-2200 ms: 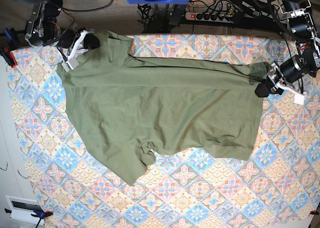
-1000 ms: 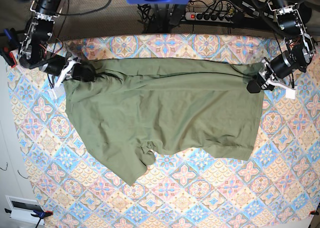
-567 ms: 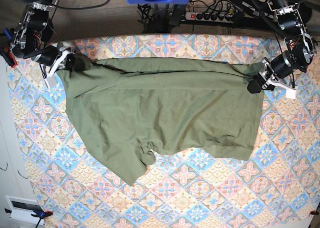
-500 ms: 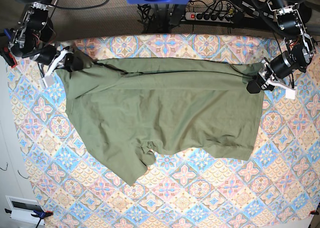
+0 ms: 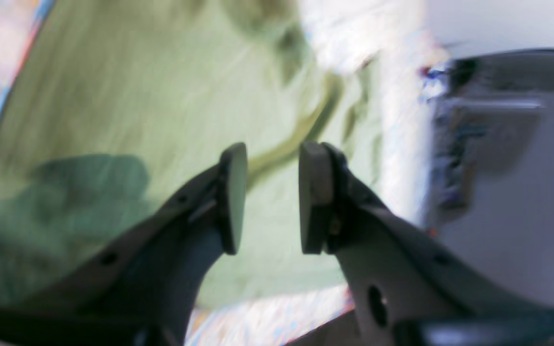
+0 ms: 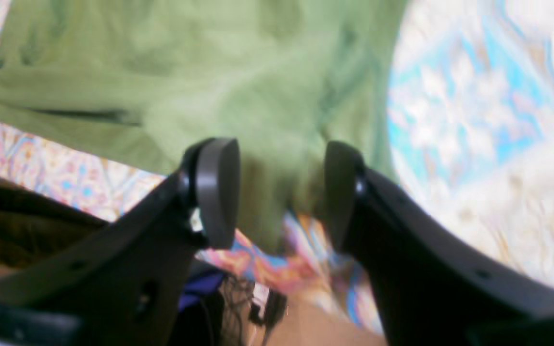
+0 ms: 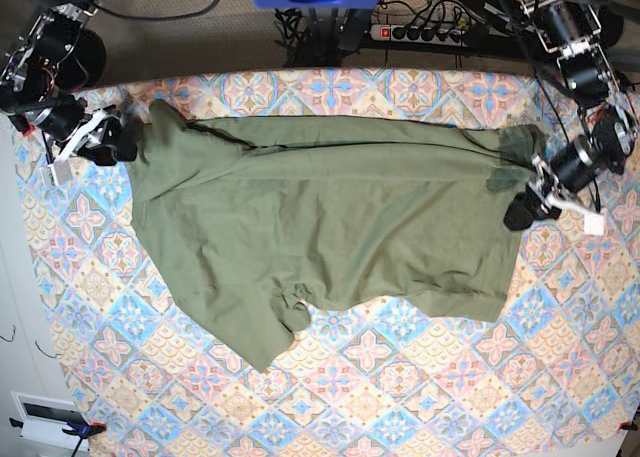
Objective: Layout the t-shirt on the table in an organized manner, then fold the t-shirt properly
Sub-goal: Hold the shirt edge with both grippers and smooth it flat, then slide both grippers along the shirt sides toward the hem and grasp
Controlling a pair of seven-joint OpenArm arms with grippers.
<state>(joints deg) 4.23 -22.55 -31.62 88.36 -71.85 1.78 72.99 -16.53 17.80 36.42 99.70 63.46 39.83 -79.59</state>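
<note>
Well, the olive-green t-shirt lies spread across the far half of the table, its long upper edge running nearly straight from side to side just inside the table's far border. It is not flat all over: a bunched corner pokes up at the shirt's top edge on the base view's left, a small knot of cloth sits on the lower hem, and the lower left corner trails down to a point toward the near side.

Over on the left of the base view, the right hand sits just off the shirt's edge, above bare patterned cloth. From its wrist camera the right hand has its two pads well apart, with nothing caught in the gap; green fabric and tiles show beyond them.

On the other side, the left hand is at the shirt's right-hand border, below the rumpled sleeve. Its wrist camera shows the left hand with pads a narrow way apart, a clear gap and no cloth pinched; the t-shirt lies blurred behind them, a seam running across it.

A power strip and cables lie beyond the table's far edge.
</note>
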